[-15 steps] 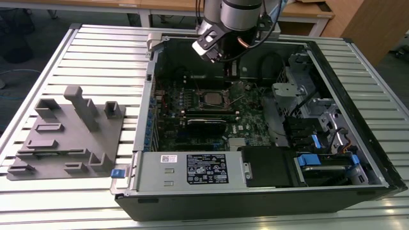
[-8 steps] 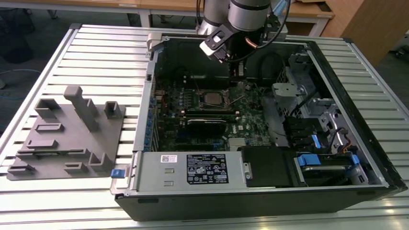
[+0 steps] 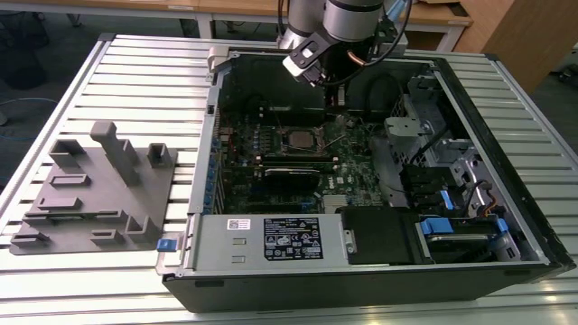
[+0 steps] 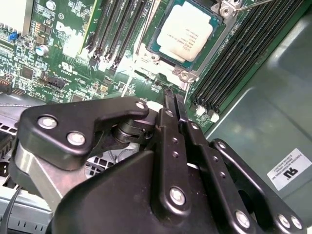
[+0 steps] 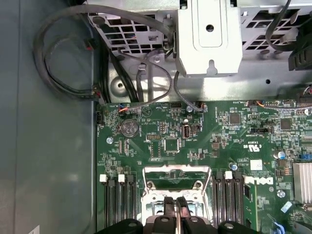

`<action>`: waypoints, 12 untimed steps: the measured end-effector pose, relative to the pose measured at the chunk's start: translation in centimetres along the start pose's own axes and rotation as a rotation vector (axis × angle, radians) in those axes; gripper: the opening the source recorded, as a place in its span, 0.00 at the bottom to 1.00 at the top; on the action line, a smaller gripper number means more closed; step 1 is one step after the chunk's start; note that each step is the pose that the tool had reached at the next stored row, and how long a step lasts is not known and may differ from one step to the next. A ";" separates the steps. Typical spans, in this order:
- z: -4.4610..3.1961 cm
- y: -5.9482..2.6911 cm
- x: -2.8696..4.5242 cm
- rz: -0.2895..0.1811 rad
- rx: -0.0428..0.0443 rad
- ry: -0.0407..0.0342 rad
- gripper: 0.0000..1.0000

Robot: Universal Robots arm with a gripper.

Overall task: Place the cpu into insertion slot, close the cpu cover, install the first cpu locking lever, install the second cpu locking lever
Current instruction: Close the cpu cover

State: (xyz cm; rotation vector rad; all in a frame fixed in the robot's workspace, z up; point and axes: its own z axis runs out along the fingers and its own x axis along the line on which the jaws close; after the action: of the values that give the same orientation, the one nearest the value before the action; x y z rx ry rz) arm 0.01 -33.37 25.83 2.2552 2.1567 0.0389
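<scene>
- The cpu (image 4: 185, 29) sits flat in the insertion slot (image 3: 281, 138), metal top up.
- The pincer (image 4: 170, 97) hangs just beside the slot, fingers together and gripping nothing. We judge this suits pushing, not grasping.
- The cpu cover (image 4: 187, 74) stands open beside the chip. It is not latched.
- A lever wire (image 4: 253, 4) beside the slot runs out of the second wrist view.

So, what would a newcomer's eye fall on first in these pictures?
First, the open black computer case on the slatted metal table, its green motherboard exposed. In the second wrist view, the small square silver-grey cpu sits in the insertion slot, and the black gripper, jaws together, hangs close to it.
</scene>
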 end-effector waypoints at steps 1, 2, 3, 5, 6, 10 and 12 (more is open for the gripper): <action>-0.07 0.00 0.00 0.000 0.0001 -0.0001 0.16; -0.10 0.00 0.00 0.000 0.0001 0.0001 0.16; -0.10 0.00 0.00 0.000 0.0001 0.0002 0.16; -0.10 0.00 0.00 0.000 0.0001 0.0002 0.16; -0.11 0.00 0.00 0.000 0.0001 0.0001 0.16; -0.10 0.27 0.01 0.000 0.0002 0.0000 0.16; -0.09 0.62 0.03 0.000 0.0002 -0.0001 0.16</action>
State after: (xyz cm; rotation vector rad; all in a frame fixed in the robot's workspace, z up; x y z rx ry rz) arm 0.62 -33.37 25.94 2.2552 2.1569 0.0386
